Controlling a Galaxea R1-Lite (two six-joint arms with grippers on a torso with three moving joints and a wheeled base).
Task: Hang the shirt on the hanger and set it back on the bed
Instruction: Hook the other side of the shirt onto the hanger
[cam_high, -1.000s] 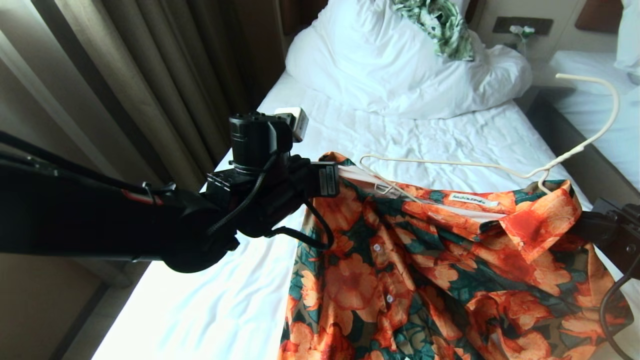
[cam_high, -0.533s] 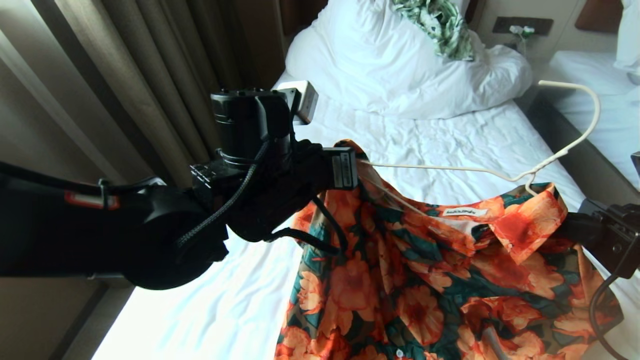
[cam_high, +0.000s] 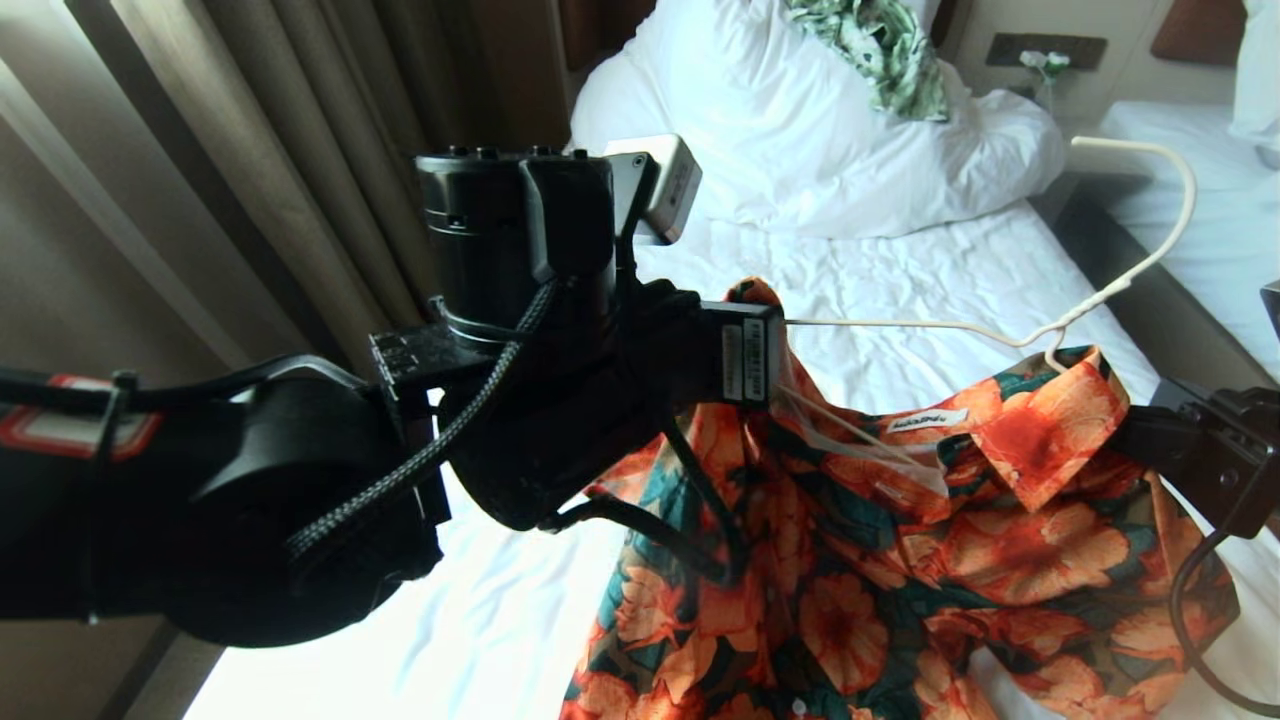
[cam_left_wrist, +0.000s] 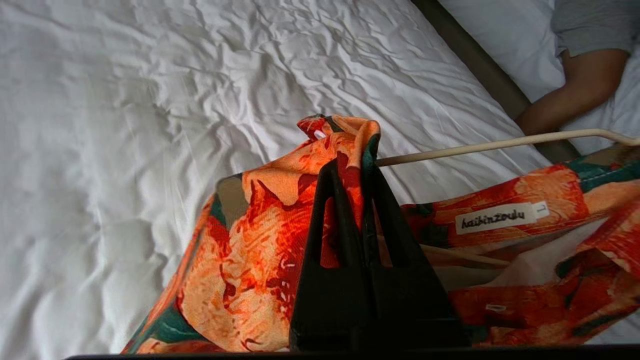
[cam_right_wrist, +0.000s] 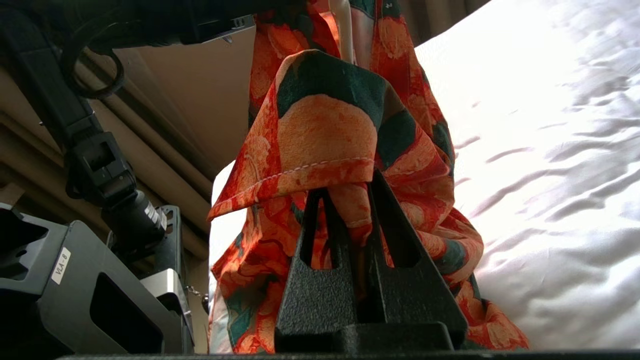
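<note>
Both grippers are clamped on the shirt (cam_high: 900, 520), left gripper (cam_left_wrist: 362, 165) at one shoulder, right gripper (cam_right_wrist: 352, 200) at the collar, holding it above the bed (cam_high: 900, 270). Hanger (cam_high: 1000, 335) runs left-right, hook pointing up-right.

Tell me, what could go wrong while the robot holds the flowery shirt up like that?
The left gripper pinches only a small fold of the shirt at the hanger tip, so the cloth might slip free. The right gripper grips only cloth near the collar. The hanger could tilt and slide out onto the bed.
</note>
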